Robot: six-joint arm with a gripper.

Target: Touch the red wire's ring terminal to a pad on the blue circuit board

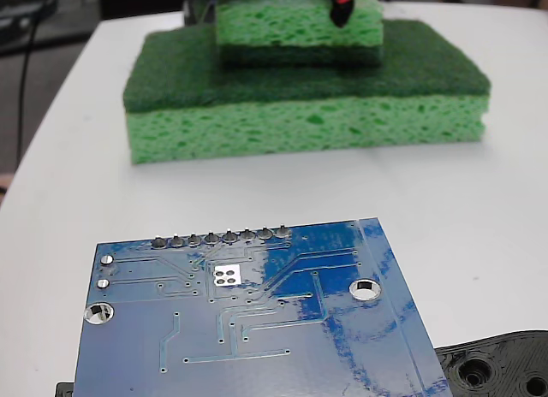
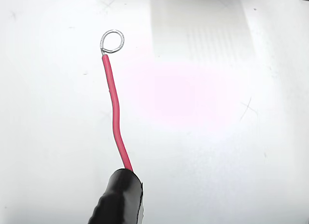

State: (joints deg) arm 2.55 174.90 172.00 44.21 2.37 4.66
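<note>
Jaws grip the red wire [image 2: 115, 113], light and springy; its ring terminal [image 2: 112, 42] wobbles at twelve o'clock.

1. Fixed view: bright, even light; glare streaks the glossy blue circuit board [image 1: 257, 320].
2. Near edge and far sponges [image 1: 304, 97] look slightly soft.
3. Wrist view: white surface [image 2: 217, 137] overexposed, pinkish reflection, red wire [image 2: 115, 113] sharp.

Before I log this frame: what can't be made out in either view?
- Gripper, fixed view: cut off by the top edge; open or shut unknowable.
- Ring terminal: shows only in the wrist view, over bare table; its height is unknowable.
- Blue board and pad: absent from the wrist view.
- Black part: cropped at the corner.
</note>
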